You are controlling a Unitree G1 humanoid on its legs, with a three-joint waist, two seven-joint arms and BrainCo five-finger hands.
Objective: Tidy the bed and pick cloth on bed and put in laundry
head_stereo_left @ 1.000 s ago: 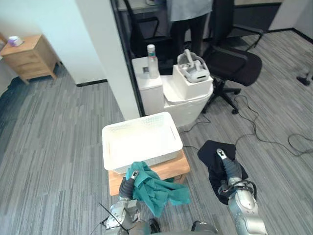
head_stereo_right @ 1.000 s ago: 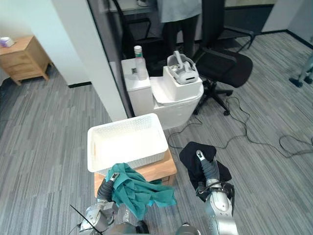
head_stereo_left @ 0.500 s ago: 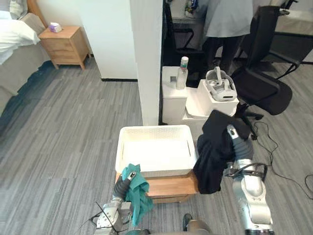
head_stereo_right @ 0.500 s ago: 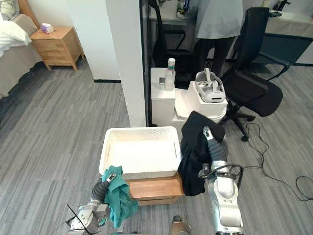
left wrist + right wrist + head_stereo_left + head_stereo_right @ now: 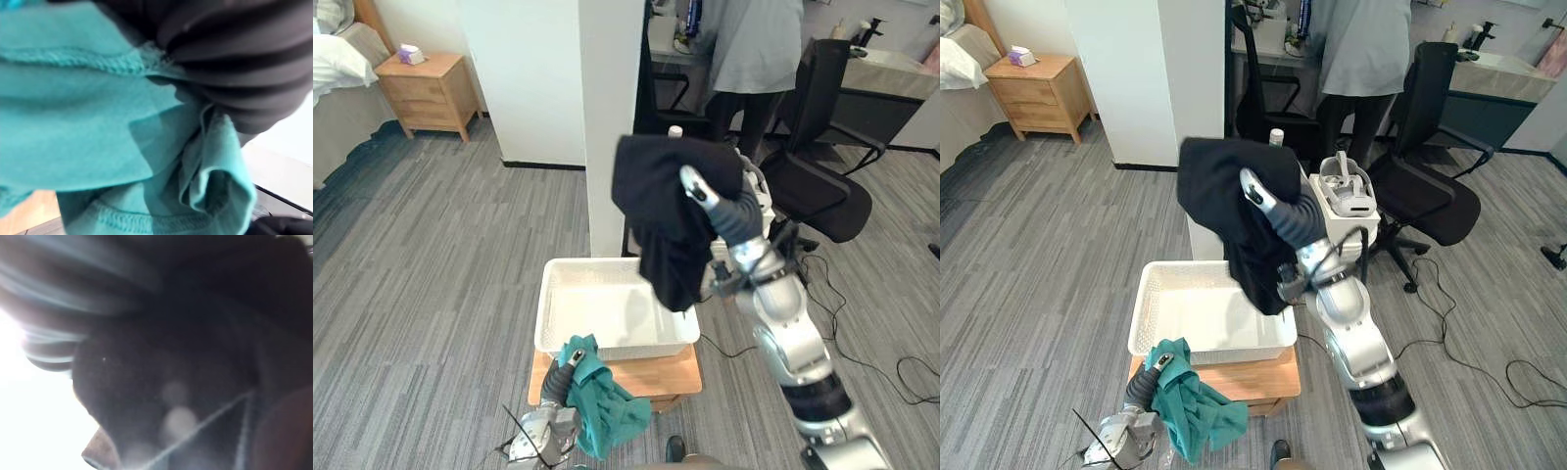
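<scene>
We're holding the black cloth (image 5: 656,201) on our right hand (image 5: 698,191) above the basket (image 5: 570,294), left hand (image 5: 570,364) carrying teal cloth (image 5: 605,413); fingers buried, can't tell.

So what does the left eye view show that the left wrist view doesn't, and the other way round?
Left eye view: the wider room. The right robot hand holds a black cloth up by the white basket, which sits on a wooden stool. Behind, a person stands near an office chair.

Left wrist view: close detail, the stitched hems and folds of the teal cloth right against the camera.

Both: the teal cloth hanging from the left robot hand, beside that hand's dark ribbed cover.
</scene>
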